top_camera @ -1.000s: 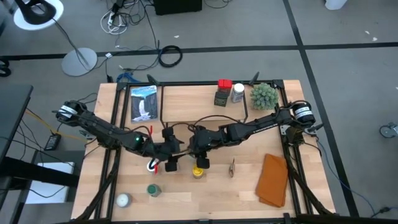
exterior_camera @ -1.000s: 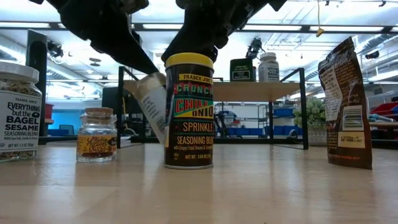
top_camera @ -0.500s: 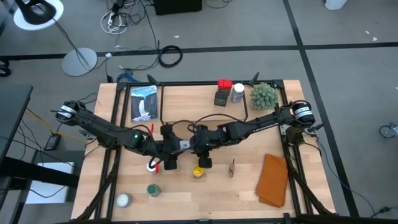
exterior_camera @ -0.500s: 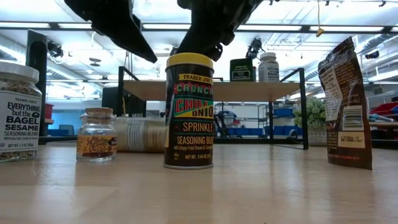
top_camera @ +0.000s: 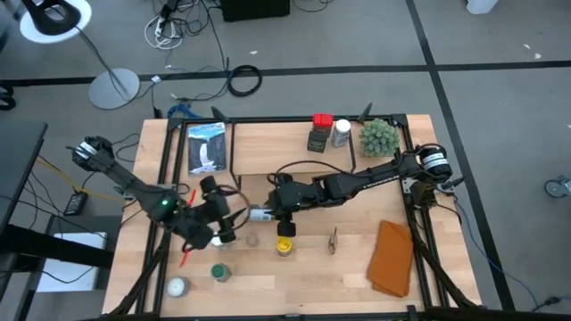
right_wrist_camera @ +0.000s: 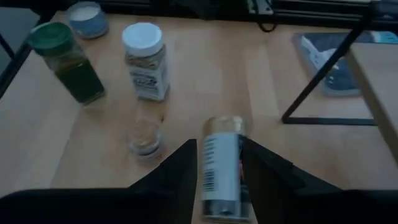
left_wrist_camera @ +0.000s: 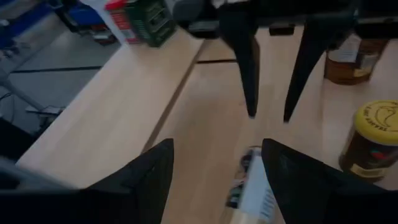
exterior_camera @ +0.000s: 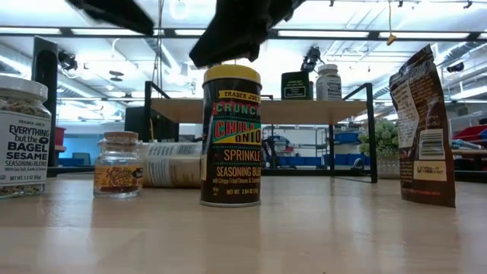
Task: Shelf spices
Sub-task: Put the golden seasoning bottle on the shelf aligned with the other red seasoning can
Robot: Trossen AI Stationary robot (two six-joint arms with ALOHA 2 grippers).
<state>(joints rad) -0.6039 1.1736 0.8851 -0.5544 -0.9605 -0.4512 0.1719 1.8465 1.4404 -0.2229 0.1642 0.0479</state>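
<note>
A spice jar (top_camera: pixel 258 214) lies on its side on the table in front of the shelf (top_camera: pixel 268 143); it also shows in the low view (exterior_camera: pixel 173 164). My right gripper (top_camera: pixel 271 211) hangs open above it, with its fingers (right_wrist_camera: pixel 183 168) to either side of the jar (right_wrist_camera: pixel 221 168), clear of it. My left gripper (top_camera: pixel 221 234) stands open and empty nearer the table's left, with the jar (left_wrist_camera: pixel 255 193) below it. A yellow-lidded jar (top_camera: pixel 284 245) and a small glass jar (top_camera: pixel 252 239) stand upright nearby. A jar and two tins stand on the shelf.
A green-lidded jar (top_camera: pixel 219 272) and a white-lidded jar (top_camera: pixel 177 287) stand near the front left. A brown pouch (top_camera: pixel 333 239) and an orange-brown cloth (top_camera: pixel 391 259) are at the right. A fuzzy green plant (top_camera: pixel 377 136) and a blue-grey packet (top_camera: pixel 207 147) are at the back.
The jar that hung tilted beside my left gripper has tipped over and now lies on its side on the table. My left gripper has risen and drawn back toward the table's left and near edges, turning as it went. My right gripper has risen slightly.
</note>
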